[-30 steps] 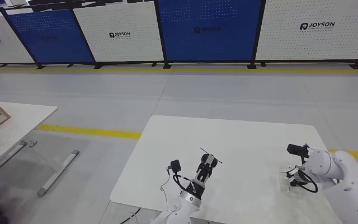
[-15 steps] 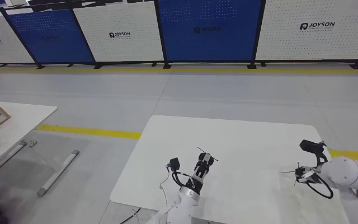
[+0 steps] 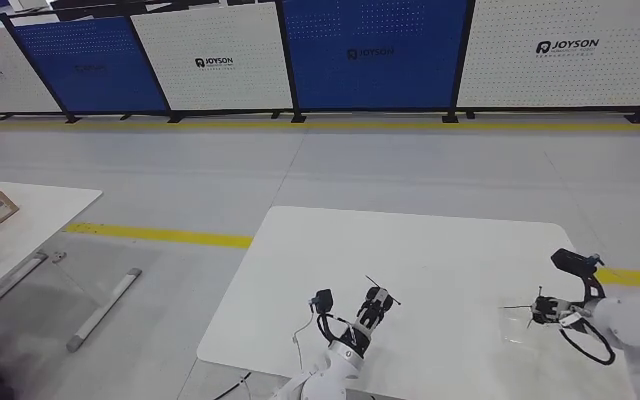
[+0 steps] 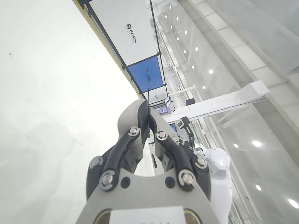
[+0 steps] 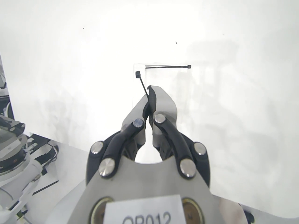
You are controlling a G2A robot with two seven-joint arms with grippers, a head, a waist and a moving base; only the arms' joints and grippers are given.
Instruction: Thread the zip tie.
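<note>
**Two zip ties held over the table, a third lying on it**

We see the white table [image 3: 430,240] under both arms. Over its near edge, about midway along, the left gripper [image 4: 147,108] pinches a zip tie [image 4: 148,82] between closed fingers, with the thin tail sticking out past them. Over the table's right part, the right gripper [image 5: 149,95] pinches a second zip tie [image 5: 137,74], its square head free. A third zip tie [image 5: 168,66] lies flat on the table just beyond.

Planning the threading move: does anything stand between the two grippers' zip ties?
Nothing visible: only bare white table lies between the thin black zip tie in the left gripper and the second black zip tie, head outward, in the right gripper.
</note>
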